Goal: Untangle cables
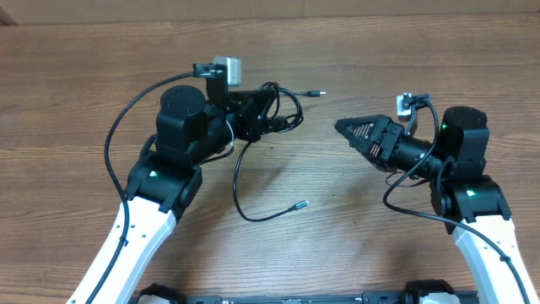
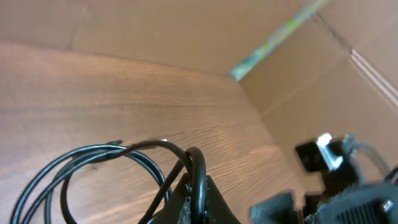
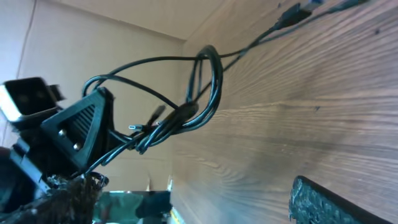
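Observation:
The cables are thin black cords bunched in loops just left of the table's middle. One plug end points right. Another strand trails down to a plug on the wood. My left gripper is shut on the bundle. In the left wrist view a cord runs between its fingers and loops hang to the left. My right gripper is open and empty, to the right of the bundle and apart from it. In the right wrist view its fingers are wide apart and face the loops.
The table is brown wood. A cardboard wall stands along the far edge. The left arm's own thicker black cable arcs out to the left. The right arm shows in the left wrist view.

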Robot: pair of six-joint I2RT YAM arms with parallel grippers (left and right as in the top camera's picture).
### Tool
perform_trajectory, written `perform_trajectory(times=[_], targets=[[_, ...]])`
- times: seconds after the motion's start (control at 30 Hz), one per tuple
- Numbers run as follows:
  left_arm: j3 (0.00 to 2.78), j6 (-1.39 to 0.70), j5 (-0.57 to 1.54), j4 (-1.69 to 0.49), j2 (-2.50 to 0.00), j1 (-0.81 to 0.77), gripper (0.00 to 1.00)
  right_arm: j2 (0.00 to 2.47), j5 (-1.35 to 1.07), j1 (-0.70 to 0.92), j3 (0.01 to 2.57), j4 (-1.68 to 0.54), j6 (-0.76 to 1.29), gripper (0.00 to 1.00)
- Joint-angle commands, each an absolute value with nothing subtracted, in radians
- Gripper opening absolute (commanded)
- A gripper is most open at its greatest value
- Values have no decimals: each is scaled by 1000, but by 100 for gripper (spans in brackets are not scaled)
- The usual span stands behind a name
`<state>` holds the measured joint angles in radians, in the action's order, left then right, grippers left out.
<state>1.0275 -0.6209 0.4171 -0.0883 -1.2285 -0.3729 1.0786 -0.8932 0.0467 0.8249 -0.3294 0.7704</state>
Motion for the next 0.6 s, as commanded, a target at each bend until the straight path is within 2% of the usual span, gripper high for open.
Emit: perform_trajectory(times=[0.0,0.17,0.57], targets=[[1048,-881,390,-77,-1215,-371,4,1079,-918,51,844,-323,900,92],[1048,-984,393,-78,-1215,-376,4,1079,-919,54,844,-323,1026,77],[1048,-1192,474,-73,-1215,-381,4,1080,-813,143,844,-310,1077,76]])
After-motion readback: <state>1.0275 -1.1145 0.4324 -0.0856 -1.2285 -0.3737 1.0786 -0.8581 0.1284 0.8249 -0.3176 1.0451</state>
